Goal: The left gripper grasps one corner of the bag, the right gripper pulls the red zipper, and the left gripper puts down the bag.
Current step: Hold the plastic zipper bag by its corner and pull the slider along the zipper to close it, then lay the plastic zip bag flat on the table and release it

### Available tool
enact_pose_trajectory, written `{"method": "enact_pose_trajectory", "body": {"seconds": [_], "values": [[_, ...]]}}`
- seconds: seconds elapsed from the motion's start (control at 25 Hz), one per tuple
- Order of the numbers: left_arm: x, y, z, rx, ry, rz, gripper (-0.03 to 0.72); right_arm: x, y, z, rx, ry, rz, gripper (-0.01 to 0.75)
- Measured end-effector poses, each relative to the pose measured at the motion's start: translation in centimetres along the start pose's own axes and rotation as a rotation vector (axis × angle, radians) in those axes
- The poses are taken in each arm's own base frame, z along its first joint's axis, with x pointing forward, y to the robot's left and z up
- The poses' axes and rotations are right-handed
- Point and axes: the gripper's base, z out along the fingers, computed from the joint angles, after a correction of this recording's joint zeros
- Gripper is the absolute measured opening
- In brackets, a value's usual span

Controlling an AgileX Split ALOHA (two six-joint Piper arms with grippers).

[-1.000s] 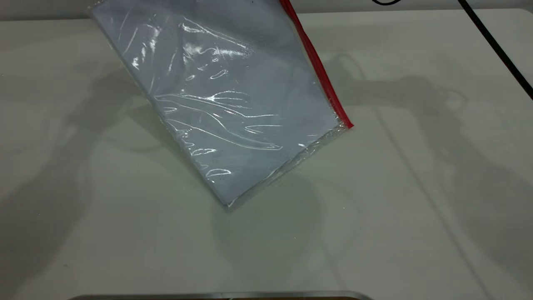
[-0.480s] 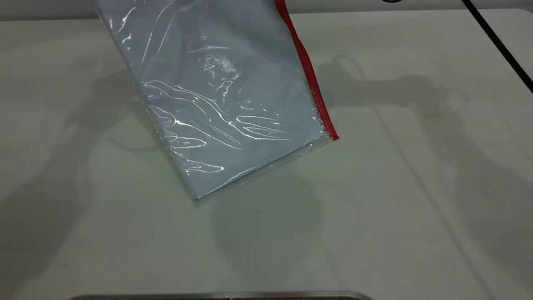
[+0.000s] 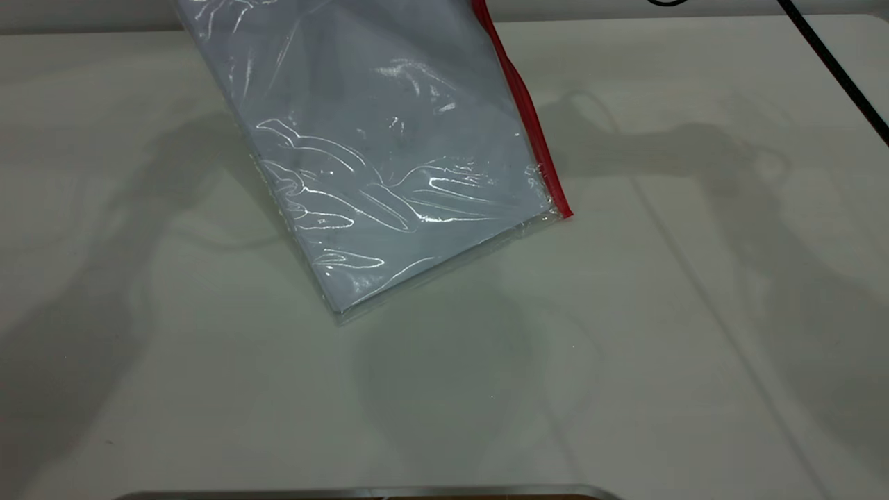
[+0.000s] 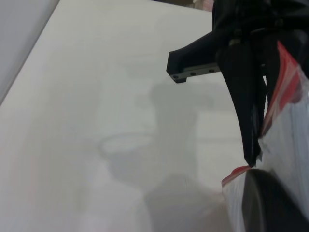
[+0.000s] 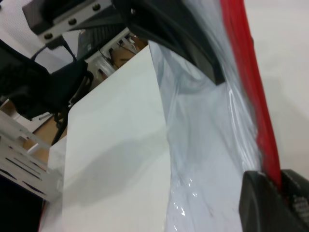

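One bag [image 3: 389,160] hanging tilted above the white bench [image 3: 694,347], one red zipper [image 3: 528,118] down its right edge, left gripper [image 4: 256,145] jaws clamped on bag corner [image 4: 236,174], right gripper [image 5: 273,198] jaws pinching the zipper, one black cable [image 3: 833,66].

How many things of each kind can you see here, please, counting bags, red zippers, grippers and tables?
Bags: 1, the bag, held above the table.
Red zippers: 1, the red zipper along its edge.
Grippers: 2, the left gripper and the right gripper, both at the red edge.
Tables: 1, the table.
Total: 5.
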Motion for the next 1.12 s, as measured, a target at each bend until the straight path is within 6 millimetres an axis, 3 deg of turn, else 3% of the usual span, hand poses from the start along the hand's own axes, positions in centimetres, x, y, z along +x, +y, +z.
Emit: {"method": "enact_pose_trajectory", "body": {"seconds": [0.28,0.56,0.84,0.96,1.12], "values": [[-0.6,0.0,-0.2,-0.016,-0.027,0.024,0.051,1.2,-0.4,-0.4,0.031,0.151,-0.057,0.057],[-4.3,0.7,-4.1,-0.168,-0.157,0.053,0.051,5.3,-1.8,-1.0,0.079,0.431,-0.071,0.058],[-4.4,0.7,-4.3,-0.167,-0.156,0.060,0.051,5.2,-2.1,-1.0,0.135,0.433,-0.008,0.071],[-4.9,0.8,-4.6,-0.183,-0.196,0.037,0.051,5.4,-2.6,-1.0,0.192,0.427,0.034,0.123],[-5.0,0.7,-4.7,-0.177,-0.193,0.003,0.051,5.1,-2.8,-0.9,0.230,0.364,0.114,0.280]]}}
